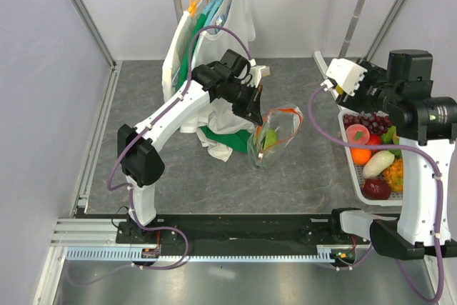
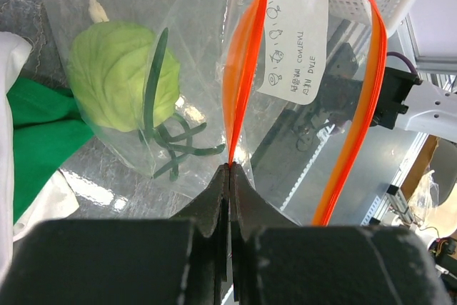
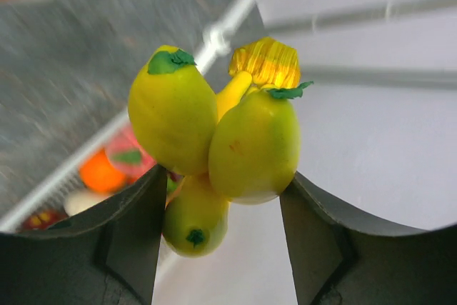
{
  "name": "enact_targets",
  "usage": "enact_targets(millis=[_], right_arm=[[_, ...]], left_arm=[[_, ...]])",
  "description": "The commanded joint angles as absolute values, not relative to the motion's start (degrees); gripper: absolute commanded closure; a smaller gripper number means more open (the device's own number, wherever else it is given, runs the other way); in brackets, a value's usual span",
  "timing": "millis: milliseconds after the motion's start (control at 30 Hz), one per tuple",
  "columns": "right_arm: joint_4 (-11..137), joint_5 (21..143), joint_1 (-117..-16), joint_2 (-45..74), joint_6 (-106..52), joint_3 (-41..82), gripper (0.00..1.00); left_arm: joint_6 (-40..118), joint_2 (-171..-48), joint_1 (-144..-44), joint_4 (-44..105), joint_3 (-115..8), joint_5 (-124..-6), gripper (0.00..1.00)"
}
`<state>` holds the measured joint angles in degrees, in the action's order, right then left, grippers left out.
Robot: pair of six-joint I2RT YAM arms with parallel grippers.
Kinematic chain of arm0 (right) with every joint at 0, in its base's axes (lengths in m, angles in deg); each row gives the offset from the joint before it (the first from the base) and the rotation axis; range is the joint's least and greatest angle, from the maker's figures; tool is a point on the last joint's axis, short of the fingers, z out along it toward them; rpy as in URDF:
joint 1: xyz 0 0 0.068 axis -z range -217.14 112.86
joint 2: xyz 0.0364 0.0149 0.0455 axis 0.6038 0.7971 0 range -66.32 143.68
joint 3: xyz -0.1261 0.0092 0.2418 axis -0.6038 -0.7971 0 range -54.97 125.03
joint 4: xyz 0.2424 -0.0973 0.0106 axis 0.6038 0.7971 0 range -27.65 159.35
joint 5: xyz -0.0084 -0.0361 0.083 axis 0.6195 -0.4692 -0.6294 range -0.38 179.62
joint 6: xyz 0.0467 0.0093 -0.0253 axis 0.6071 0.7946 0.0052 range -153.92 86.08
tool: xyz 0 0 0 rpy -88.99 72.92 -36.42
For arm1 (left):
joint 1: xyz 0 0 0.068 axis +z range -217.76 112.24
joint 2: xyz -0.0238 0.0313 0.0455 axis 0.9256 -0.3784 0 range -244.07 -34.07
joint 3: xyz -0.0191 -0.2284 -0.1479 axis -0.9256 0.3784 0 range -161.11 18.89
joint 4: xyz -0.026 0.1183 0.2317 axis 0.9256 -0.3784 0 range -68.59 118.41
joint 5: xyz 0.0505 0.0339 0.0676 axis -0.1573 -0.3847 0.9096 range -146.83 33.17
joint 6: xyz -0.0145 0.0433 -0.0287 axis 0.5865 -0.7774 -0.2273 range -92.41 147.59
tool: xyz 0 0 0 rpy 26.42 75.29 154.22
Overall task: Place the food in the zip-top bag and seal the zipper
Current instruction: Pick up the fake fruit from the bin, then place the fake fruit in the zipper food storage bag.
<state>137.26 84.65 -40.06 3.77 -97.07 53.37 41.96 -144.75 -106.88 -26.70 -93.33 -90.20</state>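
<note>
My left gripper is shut on the red-orange zipper strip of the clear zip-top bag and holds it up over the table. The bag's mouth gapes, with the other strip well apart. Inside the bag lie a pale green leafy vegetable, green onions and a white label. My right gripper is above the basket's far end, gripping a bunch of yellow bananas. The fingers press both sides of the bunch.
A white slatted basket at the right holds grapes, an orange, a white piece and red pieces. Garments hang on a rack behind the left arm. White and green cloth lies left of the bag.
</note>
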Motion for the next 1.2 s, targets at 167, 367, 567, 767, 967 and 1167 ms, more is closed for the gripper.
enact_targets(millis=[167, 367, 567, 767, 967, 1167], right_arm=[[145.8, 46.0, -40.5, 5.9, -78.0, 59.6, 0.74], [145.6, 35.1, -41.7, 7.1, -78.3, 56.8, 0.73], [145.8, 39.9, -48.5, 5.3, -85.8, 51.3, 0.71], [145.8, 53.4, -60.2, 2.8, -91.5, 45.1, 0.72], [145.8, 67.3, -63.6, 6.5, -91.6, 45.9, 0.73], [145.8, 72.8, -65.2, 6.5, -95.5, 45.5, 0.73]], left_arm=[[43.9, -145.4, -105.8, -25.9, -95.0, -92.1, 0.98], [43.8, -144.9, -105.4, -26.0, -94.5, -93.0, 0.98], [43.0, -144.1, -105.1, -26.0, -93.7, -92.8, 0.98], [43.1, -143.6, -104.9, -25.8, -94.2, -90.6, 0.98], [42.6, -142.9, -104.9, -25.5, -94.1, -90.9, 0.98], [42.0, -142.7, -104.9, -25.6, -93.4, -91.1, 0.98]])
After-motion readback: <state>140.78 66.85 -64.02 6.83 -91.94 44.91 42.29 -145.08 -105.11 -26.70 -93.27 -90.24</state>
